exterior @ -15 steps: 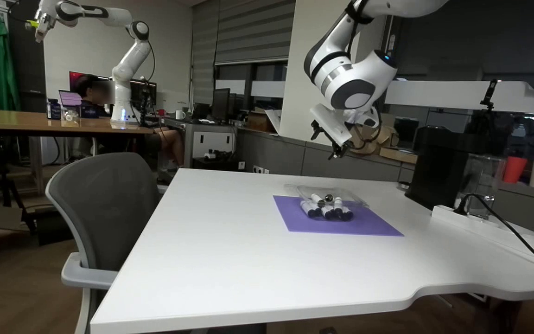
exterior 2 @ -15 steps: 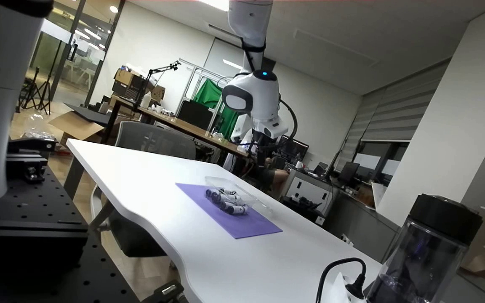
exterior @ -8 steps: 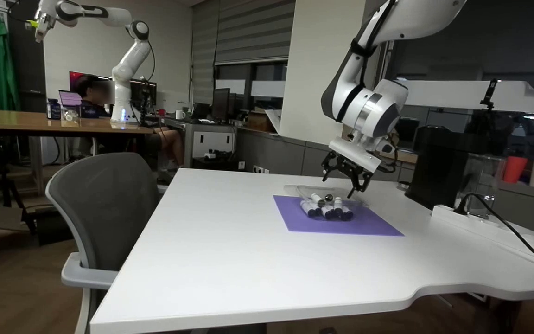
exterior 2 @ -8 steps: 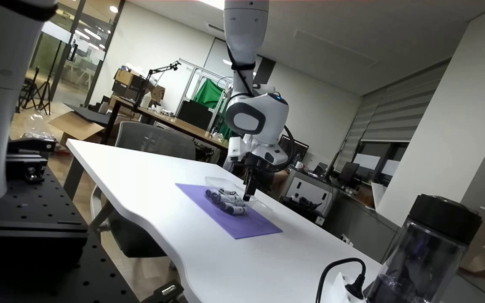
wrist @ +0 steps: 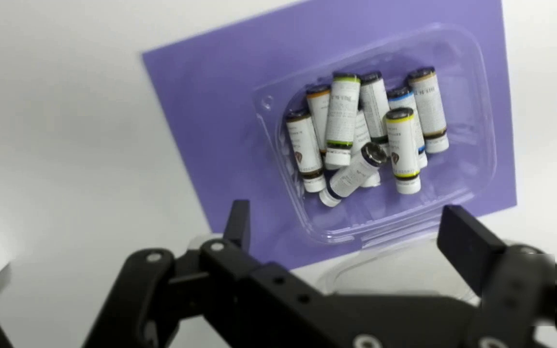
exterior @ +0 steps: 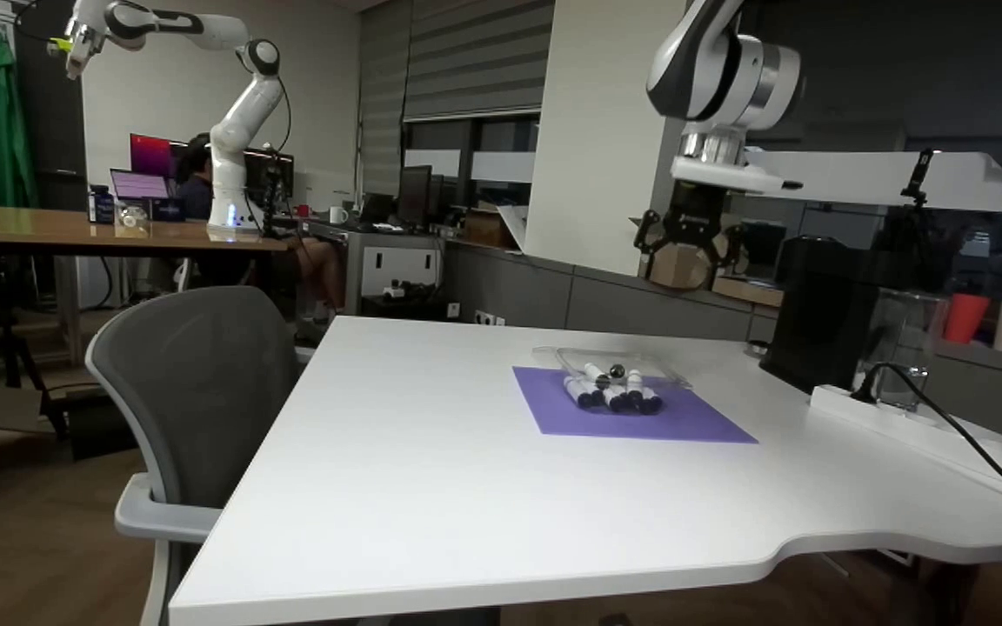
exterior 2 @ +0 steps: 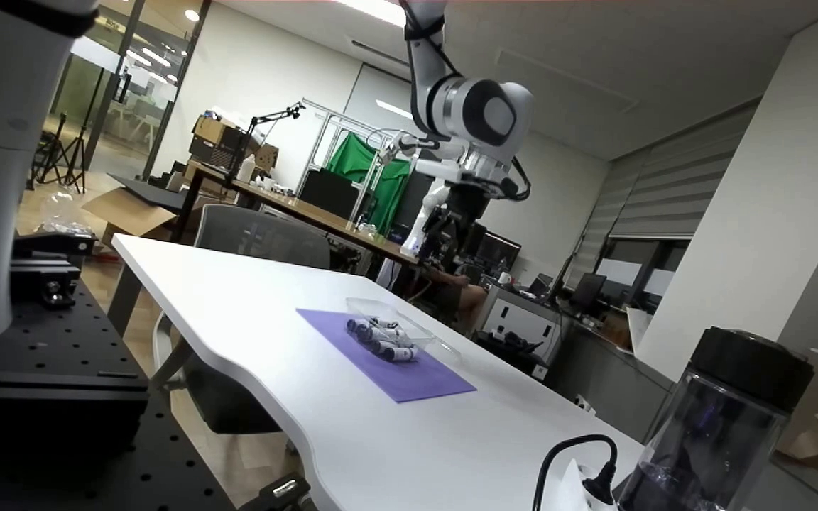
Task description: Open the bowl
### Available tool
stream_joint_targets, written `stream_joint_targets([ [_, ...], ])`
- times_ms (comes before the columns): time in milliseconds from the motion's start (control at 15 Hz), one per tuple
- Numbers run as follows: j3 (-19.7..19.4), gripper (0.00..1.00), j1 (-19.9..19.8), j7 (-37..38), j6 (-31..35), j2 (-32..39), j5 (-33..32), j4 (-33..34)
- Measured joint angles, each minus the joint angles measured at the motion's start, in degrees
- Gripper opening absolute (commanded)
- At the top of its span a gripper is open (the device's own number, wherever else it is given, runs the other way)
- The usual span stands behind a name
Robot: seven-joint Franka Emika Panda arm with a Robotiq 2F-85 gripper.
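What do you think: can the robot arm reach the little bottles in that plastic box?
Probably yes: its open gripper hangs above the table, and nothing seems to cover the little bottles in the plastic box. It would have to come down, and their crowding might be awkward.

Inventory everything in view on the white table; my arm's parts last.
Mat: one, purple, on the table
Container: one, clear, on the mat
Lid: one, clear, open, past the mat's edge
Vials: nine visible, white labels, in the container
Power strip: one, white, table's edge
Cable: one, black, plugged into the strip
Vessel: one, clear, black-topped, beside the strip
Unit: one, black, by the vessel, perhaps joined
Small round thing: one, grey, near the unit
Gripper: one, black, open, above the table
Arm: one, white, overhead
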Motion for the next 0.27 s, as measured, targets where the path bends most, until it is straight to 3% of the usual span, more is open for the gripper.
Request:
stream_joint_targets([
  [267, 5.45, 1.0, -5.22, -1.57, -16.56, -7.31, -9.9, 3.43],
])
